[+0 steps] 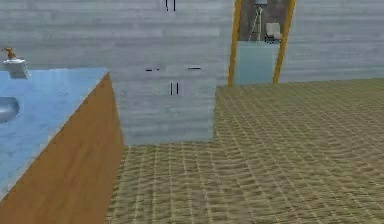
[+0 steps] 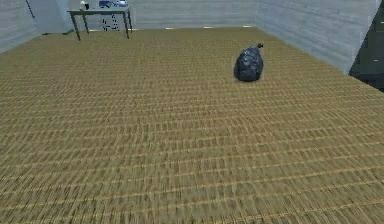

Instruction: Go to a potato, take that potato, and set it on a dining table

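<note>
A dark-legged table (image 2: 101,14) with small items on top stands far off at the arm side view's top left. On the forward view's left, a blue countertop (image 1: 55,100) with wooden sides carries a small white and orange object (image 1: 13,62) at its far end and part of a sink (image 1: 6,108).
Grey panelled cabinets (image 1: 170,95) stand straight ahead, with an orange-framed doorway (image 1: 256,45) to their right. A dark tied bag (image 2: 249,64) sits on the woven floor (image 2: 170,140) in the arm side view. Grey walls close the room's far side.
</note>
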